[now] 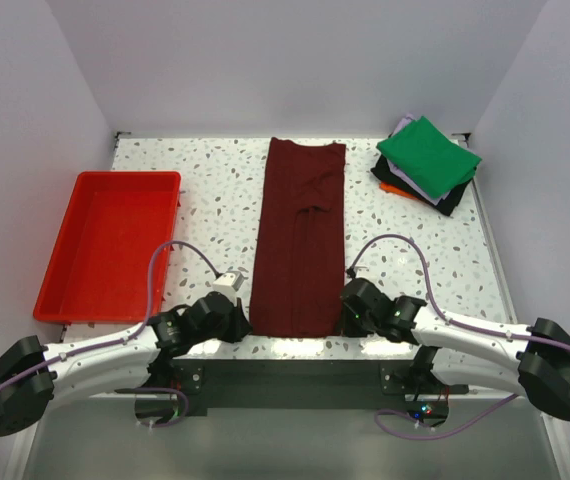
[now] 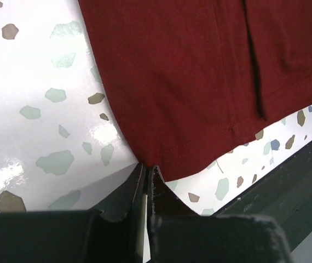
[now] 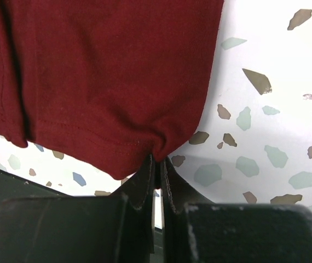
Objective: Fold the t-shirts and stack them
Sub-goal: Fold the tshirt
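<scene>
My left tool (image 2: 146, 171) and right tool (image 3: 157, 163) each pinch a near hem corner of the dark maroon cloth t-shirt (image 1: 300, 240), folded narrow on the speckled tabletop (image 1: 205, 180). It looks limp and light, so I'd lift both corners together.

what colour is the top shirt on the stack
Bright green; the top shirt shows best in the top external view.

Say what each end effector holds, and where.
Both pinch the dark maroon cloth t-shirt: left end effector at its near left hem corner, right end effector at the near right corner.
</scene>
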